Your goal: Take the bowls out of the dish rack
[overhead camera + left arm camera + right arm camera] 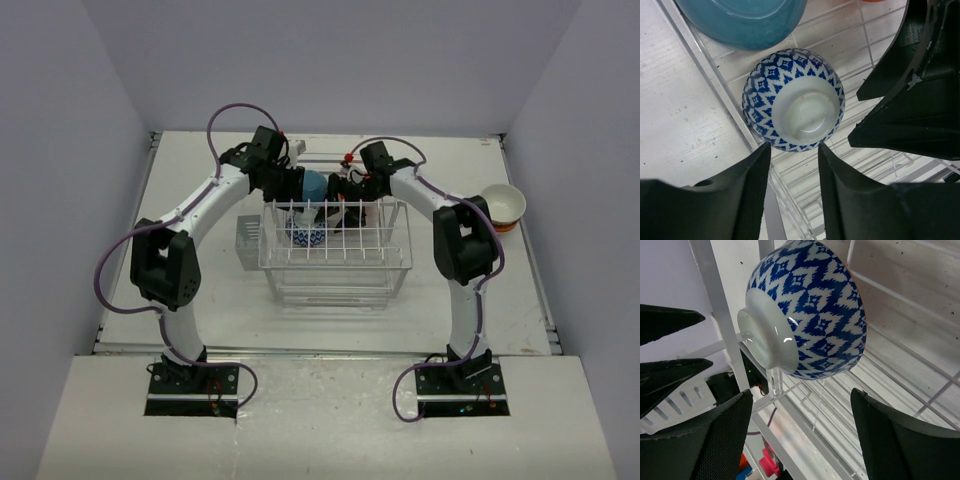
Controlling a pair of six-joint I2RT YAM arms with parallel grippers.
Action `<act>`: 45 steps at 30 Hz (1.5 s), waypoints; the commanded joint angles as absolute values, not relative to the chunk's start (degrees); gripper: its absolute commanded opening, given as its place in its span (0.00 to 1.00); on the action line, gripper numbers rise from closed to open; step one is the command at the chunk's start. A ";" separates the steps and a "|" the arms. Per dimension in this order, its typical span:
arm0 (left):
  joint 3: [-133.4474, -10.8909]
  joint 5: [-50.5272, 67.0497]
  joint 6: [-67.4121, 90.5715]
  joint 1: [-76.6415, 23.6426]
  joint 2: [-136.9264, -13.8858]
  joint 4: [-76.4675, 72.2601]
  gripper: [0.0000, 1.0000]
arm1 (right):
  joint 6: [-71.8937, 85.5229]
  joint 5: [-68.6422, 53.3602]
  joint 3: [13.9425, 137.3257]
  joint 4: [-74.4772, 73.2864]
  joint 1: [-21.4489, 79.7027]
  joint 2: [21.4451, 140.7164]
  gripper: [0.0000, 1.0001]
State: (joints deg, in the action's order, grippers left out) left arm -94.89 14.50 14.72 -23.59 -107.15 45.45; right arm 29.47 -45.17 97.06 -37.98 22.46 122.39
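The white wire dish rack [340, 262] stands mid-table. An upturned blue-and-white patterned bowl [305, 236] rests in its left part, with a plain blue bowl [314, 185] just behind it. In the left wrist view the patterned bowl [794, 99] lies foot-up on the rack wires, the blue bowl [742, 20] beyond it. My left gripper [794, 152] hangs open just short of the patterned bowl, nothing between its fingers. My right gripper [801, 407] is wide open to the right of the same bowl [810, 305], not touching it.
A cream bowl [503, 202] sits stacked on an orange one at the table's right edge. The rack's cutlery cup [248, 238] hangs on its left side. Both wrists crowd the rack's back; the right gripper's body [912, 100] is close beside the left fingers.
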 commanded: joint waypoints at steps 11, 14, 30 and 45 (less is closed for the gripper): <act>-95.27 5.98 13.10 -23.55 -106.44 48.16 0.48 | 31.99 -46.23 95.54 -34.45 21.62 118.39 0.80; -94.92 5.71 13.36 -23.64 -106.79 48.25 0.51 | 31.99 -46.23 95.62 -34.45 21.53 118.39 0.80; -95.36 7.91 15.38 -23.99 -109.95 46.76 0.70 | 31.03 -45.88 93.69 -34.54 20.39 116.46 0.84; -95.01 6.07 15.82 -24.26 -112.06 46.40 0.68 | 30.24 -46.93 95.27 -36.12 20.13 117.77 0.84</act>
